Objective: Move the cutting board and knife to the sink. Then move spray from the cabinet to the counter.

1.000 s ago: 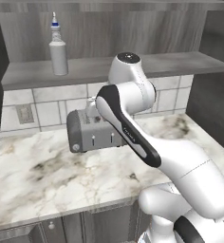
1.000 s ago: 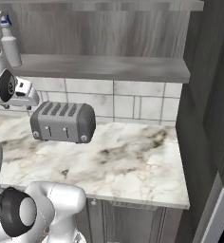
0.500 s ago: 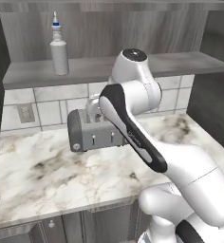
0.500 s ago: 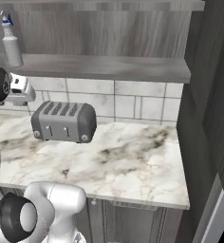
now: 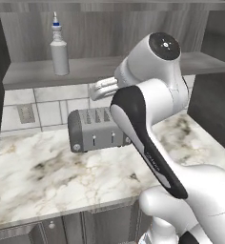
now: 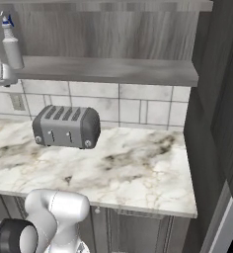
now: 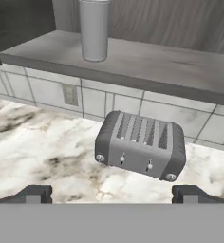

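Observation:
The spray (image 5: 59, 47) stands upright at the left end of the cabinet shelf (image 5: 133, 66); it also shows at the top left in the right base view (image 6: 11, 42). In the hand view its pale body (image 7: 94, 29) rises on the shelf (image 7: 152, 61), well ahead of my gripper (image 7: 111, 193). The jaws stand open and wide apart with nothing between them. My white hand (image 5: 103, 88) hovers below the shelf, right of the spray and above the counter (image 5: 43, 171). The cutting board, knife and sink are out of view.
A grey four-slot toaster (image 5: 97, 129) sits on the counter against the tiled wall, ahead of my hand (image 7: 141, 144). A wall outlet (image 5: 25, 113) is on the tiles. A dark tall panel (image 6: 222, 99) closes off the right end.
My hand has risen and drawn back from the wall and shelf, and the arm's upper joints have lifted. The spray and toaster have stayed put.

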Controlling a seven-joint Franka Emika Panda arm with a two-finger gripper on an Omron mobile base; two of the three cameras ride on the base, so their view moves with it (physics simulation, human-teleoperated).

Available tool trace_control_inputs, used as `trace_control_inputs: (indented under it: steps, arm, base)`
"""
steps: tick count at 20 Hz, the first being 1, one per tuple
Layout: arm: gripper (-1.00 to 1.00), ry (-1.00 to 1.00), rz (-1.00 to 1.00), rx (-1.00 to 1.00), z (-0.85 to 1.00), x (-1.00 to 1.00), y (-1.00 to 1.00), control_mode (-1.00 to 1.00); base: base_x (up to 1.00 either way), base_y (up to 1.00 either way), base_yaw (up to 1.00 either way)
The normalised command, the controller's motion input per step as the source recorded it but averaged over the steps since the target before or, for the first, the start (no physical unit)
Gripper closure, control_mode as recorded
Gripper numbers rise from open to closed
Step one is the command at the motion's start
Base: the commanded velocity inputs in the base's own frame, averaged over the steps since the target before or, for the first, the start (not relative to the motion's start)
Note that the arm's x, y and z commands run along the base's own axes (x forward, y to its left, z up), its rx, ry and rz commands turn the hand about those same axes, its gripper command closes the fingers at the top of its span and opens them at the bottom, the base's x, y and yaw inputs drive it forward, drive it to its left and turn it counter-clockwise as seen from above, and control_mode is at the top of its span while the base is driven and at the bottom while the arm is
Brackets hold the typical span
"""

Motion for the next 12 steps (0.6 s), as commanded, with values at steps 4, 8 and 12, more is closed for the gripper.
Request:
trace_control_inputs:
  steps: [4, 8, 12]
  arm:
    - [-1.00, -0.13, 0.00, 0.01, 0.65, 0.00, 0.08, -1.00]
    - [-1.00, -0.05, 0.00, 0.09, 0.44, 0.00, 0.31, -1.00]
    - [-1.00, -0.03, 0.00, 0.11, 0.35, 0.02, 0.34, -1.00]
  base:
    - [0.00, 0.00, 0.00]
    - [0.00, 0.00, 0.00]
    - [0.00, 0.00, 0.00]
